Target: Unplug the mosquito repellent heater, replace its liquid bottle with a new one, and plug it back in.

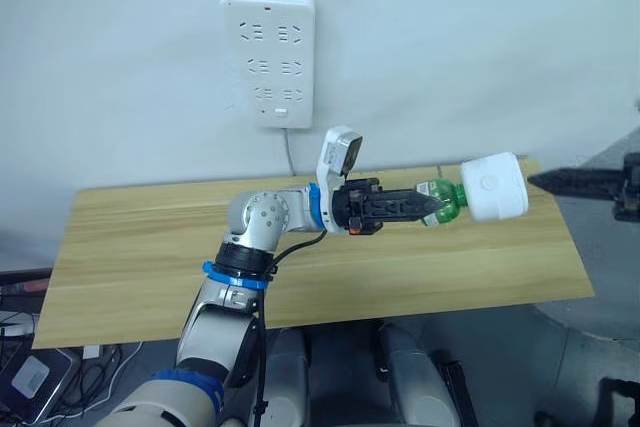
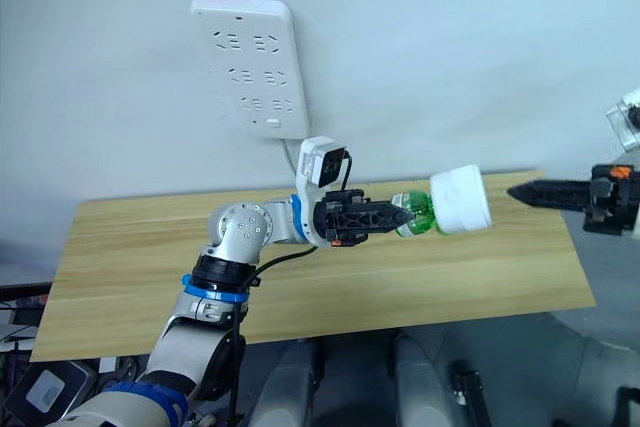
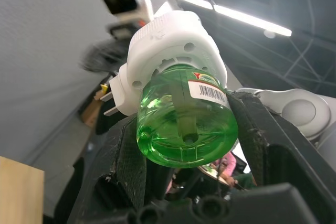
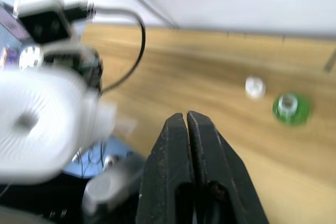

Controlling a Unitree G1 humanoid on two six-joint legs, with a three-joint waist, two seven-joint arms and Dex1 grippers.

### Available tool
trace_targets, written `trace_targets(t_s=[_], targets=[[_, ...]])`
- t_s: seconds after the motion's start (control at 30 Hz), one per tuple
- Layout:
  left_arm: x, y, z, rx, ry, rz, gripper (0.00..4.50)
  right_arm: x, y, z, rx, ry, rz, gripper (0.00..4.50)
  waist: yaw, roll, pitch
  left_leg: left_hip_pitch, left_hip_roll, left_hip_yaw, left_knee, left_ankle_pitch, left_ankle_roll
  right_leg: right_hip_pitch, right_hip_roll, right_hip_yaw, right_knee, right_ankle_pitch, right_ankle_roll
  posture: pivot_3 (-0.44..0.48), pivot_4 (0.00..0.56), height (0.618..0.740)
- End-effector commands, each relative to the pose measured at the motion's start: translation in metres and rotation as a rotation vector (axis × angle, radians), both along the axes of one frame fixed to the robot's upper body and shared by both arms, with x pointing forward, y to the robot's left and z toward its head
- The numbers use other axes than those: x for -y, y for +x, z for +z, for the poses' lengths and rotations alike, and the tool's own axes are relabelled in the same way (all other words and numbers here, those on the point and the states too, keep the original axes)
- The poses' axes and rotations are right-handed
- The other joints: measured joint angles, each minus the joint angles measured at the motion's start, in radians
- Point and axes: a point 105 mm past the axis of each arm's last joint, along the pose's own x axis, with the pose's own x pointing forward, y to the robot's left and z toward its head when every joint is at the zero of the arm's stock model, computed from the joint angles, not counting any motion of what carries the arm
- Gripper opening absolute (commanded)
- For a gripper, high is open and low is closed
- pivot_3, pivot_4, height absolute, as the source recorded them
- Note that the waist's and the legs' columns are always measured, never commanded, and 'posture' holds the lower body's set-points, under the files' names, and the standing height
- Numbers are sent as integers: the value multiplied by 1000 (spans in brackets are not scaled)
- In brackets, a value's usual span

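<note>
Green bottle (image 3: 185, 124) sits tight in the left jaws (image 1: 428, 205), up in the air over the bench (image 1: 140, 247). It is screwed into the white heater (image 1: 493, 187), which nothing else holds. The right jaws (image 2: 520, 191) are pressed shut and empty, near the heater but apart. If they twist it badly, it could drop. A new bottle (image 4: 290, 108) stands on the bench beside a small white cap (image 4: 255, 86).

Left arm extended forward, elbow bent, left gripper (image 1: 428, 204) tilted upward, fingers clamped on green bottle (image 1: 446, 200). Right gripper (image 2: 519, 191) held opposite, tips pointed toward it, fingers (image 4: 191, 129) pressed together, nothing held.
</note>
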Motion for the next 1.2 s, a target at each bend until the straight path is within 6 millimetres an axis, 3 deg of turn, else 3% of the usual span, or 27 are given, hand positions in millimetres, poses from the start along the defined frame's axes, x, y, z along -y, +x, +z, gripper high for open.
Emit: trace_targets(t_s=[0.03, 0.17, 0.57, 0.9, 1.2], targets=[[-1, -10, 11, 32, -42, -48, 2311, -12, 11, 3, 6, 43, 50, 33, -2, 0, 0, 0, 0, 0, 0, 0, 0, 0, 0, 0, 0, 0, 0, 140, 300, 740], [-1, -10, 13, 32, -42, -42, 2311, -33, 7, -5, -48, 99, 149, 33, 1, 0, 0, 0, 0, -1, -1, 0, 0, 0, 0, -1, 0, 3, -5, 157, 298, 740], [1, 5, 7, 14, -35, 37, 2311, -59, -64, -6, -167, 173, 391, 33, 18, 0, 0, -1, -2, -2, 0, 0, 1, 1, -2, -3, 0, 3, -5, 141, 307, 740], [7, 8, -1, 37, -10, 47, 2311, -71, -82, 8, -100, 133, 506, 33, 11, 0, 0, 0, -1, -1, 0, 1, 3, 2, -1, -2, 0, 1, 1, 108, 311, 740], [9, 5, -7, 62, 7, 25, 2311, -79, -72, 27, -11, 119, 520, 33, 9, 0, 0, 0, -1, -1, 0, 1, 3, 1, -1, -1, 0, 1, 1, 99, 317, 740]])
